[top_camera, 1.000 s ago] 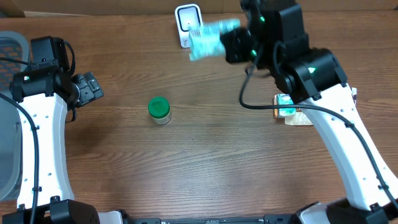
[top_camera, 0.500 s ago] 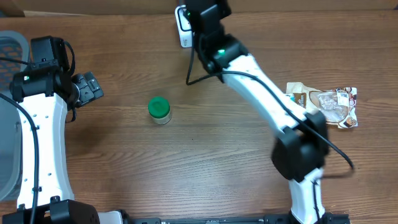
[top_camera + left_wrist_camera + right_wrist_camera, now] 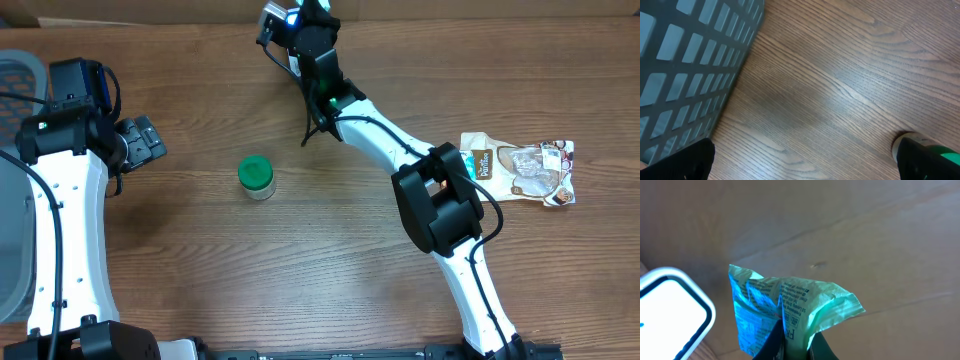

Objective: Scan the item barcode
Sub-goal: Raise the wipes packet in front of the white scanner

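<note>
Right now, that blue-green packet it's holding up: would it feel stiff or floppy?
Probably thin and crinkly rather than stiff: the packet is creased and folded where the right tool pinches its edge. Likely light too, since it holds out from that small pinch without drooping. Its shiny film may be slippery, though I can't be sure.

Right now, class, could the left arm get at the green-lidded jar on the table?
Probably yes. The left arm sits left of the green-lidded jar, its jaws open, with only bare table between them; the right arm is away at the far edge.
</note>
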You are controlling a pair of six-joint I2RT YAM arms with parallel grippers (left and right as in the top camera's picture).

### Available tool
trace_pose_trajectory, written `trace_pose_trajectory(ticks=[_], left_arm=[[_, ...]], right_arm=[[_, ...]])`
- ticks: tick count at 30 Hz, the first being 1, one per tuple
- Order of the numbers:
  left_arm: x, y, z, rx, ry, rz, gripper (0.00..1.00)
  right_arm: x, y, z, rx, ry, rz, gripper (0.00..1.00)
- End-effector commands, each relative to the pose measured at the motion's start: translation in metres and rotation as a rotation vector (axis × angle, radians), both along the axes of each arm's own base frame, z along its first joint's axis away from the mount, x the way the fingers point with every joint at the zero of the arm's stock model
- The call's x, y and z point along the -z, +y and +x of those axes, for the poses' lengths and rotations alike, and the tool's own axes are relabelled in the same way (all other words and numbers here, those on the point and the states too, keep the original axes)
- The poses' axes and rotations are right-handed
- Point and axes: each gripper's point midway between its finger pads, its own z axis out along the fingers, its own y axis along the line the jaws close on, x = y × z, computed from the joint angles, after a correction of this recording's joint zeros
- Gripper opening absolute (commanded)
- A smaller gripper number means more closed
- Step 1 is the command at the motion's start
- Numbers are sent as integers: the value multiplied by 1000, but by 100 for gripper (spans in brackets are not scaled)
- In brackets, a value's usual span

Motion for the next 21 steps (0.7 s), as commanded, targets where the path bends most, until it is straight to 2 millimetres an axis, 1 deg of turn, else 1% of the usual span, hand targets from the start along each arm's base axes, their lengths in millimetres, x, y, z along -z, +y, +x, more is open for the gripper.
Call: trace_pose_trajectory(ticks=[1, 4, 9, 17, 21], left_arm=[[-1, -2, 1, 22, -1, 3, 100], [-1, -2, 1, 22, -2, 3, 99], [-1, -2, 1, 22, -2, 3, 99], [-1, -2, 1, 22, -1, 3, 100], [-1, -1, 1, 22, -1, 3, 100]], right_arm=[[-6, 3, 4, -55, -16, -18, 4], [-4, 8, 4, -83, -9, -20, 4], [7, 6, 3, -73, 31, -43, 4], [6, 2, 3, -46, 31, -42, 4], [6, -3, 4, -13, 30, -30, 4]])
